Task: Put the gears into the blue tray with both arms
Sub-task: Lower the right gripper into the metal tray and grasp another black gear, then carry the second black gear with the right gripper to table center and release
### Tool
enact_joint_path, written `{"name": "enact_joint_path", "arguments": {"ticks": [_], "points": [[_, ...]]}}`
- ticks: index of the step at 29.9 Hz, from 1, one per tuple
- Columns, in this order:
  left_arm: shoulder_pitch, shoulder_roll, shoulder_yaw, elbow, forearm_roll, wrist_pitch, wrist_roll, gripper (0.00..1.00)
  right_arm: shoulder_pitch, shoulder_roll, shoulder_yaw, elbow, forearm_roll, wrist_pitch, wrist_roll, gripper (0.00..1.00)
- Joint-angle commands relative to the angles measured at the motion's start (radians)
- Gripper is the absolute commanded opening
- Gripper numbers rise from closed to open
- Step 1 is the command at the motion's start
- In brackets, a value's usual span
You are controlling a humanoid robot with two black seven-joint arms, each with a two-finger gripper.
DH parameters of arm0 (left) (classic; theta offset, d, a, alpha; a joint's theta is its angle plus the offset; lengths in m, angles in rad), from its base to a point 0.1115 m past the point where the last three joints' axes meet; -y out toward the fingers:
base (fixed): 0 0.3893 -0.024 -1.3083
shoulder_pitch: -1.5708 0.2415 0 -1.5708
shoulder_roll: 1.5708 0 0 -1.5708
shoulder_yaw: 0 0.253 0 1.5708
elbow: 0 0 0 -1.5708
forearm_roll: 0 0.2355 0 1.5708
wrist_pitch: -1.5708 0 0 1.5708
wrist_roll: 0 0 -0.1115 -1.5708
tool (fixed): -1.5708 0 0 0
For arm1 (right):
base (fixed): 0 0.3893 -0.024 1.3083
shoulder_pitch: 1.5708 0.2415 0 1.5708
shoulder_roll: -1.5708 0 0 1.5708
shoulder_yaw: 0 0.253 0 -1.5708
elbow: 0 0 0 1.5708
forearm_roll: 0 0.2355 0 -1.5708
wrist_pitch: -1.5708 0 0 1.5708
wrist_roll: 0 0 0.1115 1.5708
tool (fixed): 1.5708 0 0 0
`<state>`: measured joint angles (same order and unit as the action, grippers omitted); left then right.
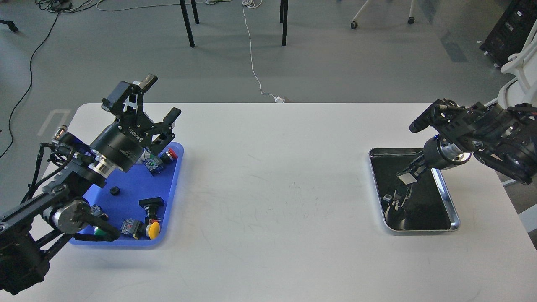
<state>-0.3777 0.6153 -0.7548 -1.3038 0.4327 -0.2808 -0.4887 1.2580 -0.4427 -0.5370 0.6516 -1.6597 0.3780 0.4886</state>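
Gears split between two trays: one gear (115,191) already lies in the blue tray (170,209) at nine o'clock on the tabletop (277,176), just toward six o'clock from the left gripper (159,100), whose fingers are spread and empty. The right gripper (409,176) dips into the black tray (451,209) at three o'clock, nearer whatever gears remain there; I cannot tell whether it grasps anything.

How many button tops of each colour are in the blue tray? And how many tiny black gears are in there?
Red button top: 1
Yellow button top: 1
Black button top: 1
Green button top: 1, partly hidden
Gear: 1
Total: 5 showing in the blue tray; the left arm may hide more.
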Motion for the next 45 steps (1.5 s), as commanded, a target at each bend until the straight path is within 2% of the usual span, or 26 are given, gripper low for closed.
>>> {"name": "enact_joint_path", "arguments": {"ticks": [1, 12, 19, 33, 40, 45], "points": [[0.003, 0.001, -0.001, 0.0, 0.0, 0.0, 0.0, 0.98, -0.028, 0.025, 0.0, -0.041, 0.001, -0.008, 0.0, 0.72], [0.008, 0.001, -0.001, 0.0, 0.0, 0.002, 0.0, 0.98, -0.048, 0.033, 0.002, -0.046, 0.003, -0.022, 0.0, 0.62], [0.008, 0.003, -0.001, 0.0, 0.0, 0.002, 0.0, 0.98, -0.063, 0.035, 0.003, -0.044, 0.012, -0.034, 0.0, 0.61], [0.008, 0.003, -0.003, 0.0, 0.001, 0.002, 0.0, 0.98, -0.071, 0.035, 0.003, -0.04, 0.018, -0.036, 0.0, 0.28], [0.008, 0.004, -0.003, 0.0, 0.001, 0.0, 0.0, 0.98, -0.071, 0.033, 0.005, -0.036, 0.018, -0.036, 0.0, 0.2], [0.008, 0.004, -0.003, 0.0, 0.003, 0.0, 0.0, 0.98, -0.071, 0.03, 0.025, -0.032, 0.018, -0.036, 0.0, 0.19]]}}
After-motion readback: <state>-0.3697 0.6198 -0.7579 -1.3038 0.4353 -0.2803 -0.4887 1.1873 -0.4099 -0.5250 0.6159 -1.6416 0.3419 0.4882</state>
